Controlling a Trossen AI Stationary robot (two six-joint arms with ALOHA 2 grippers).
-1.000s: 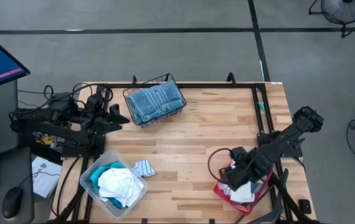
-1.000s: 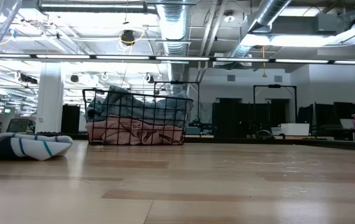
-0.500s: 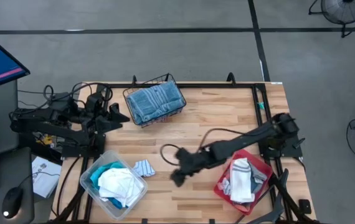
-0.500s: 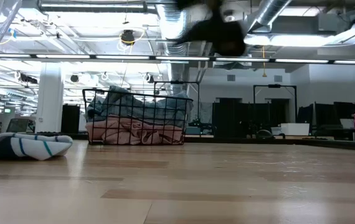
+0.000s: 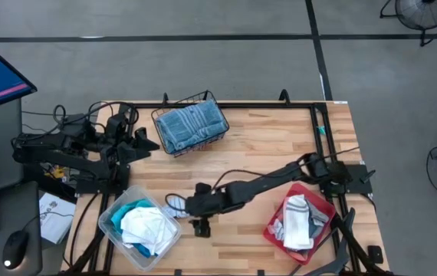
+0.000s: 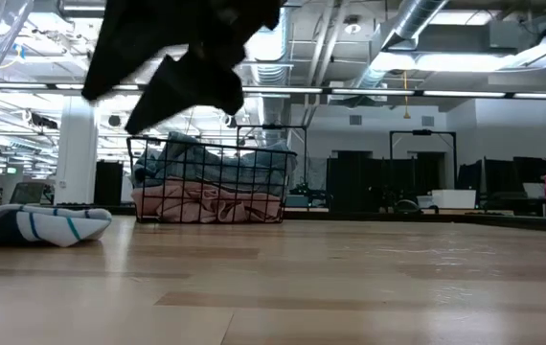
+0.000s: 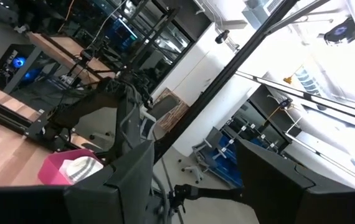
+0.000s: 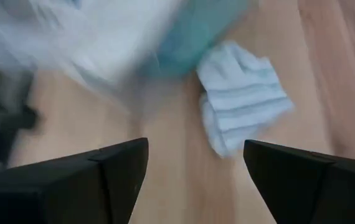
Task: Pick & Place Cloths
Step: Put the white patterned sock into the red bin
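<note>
Grey concrete floor surrounds the wooden tabletop, which we see from above with both dark arms at its edges. Our right arm stretches from the 3 o'clock edge across toward the 7 o'clock area, and the right pincer hangs just beside the small striped cloth that lies flat on the wood. From the right wrist, the fingers stand wide apart and hold nothing, with the pale blue striped cloth showing between and beyond them. Touching that cloth's near side sits the clear plastic bin at 7 o'clock, filled with white cloths and a turquoise one. At 11 o'clock we see the black wire basket carrying a folded grey-blue towel; at table height a dusty pink garment shows low inside it. At 5 o'clock the red tray holds grey and white cloths. Our left arm waits at the 9 o'clock edge; the left pincer is empty, its fingers spread partway, pointing out into the room.
</note>
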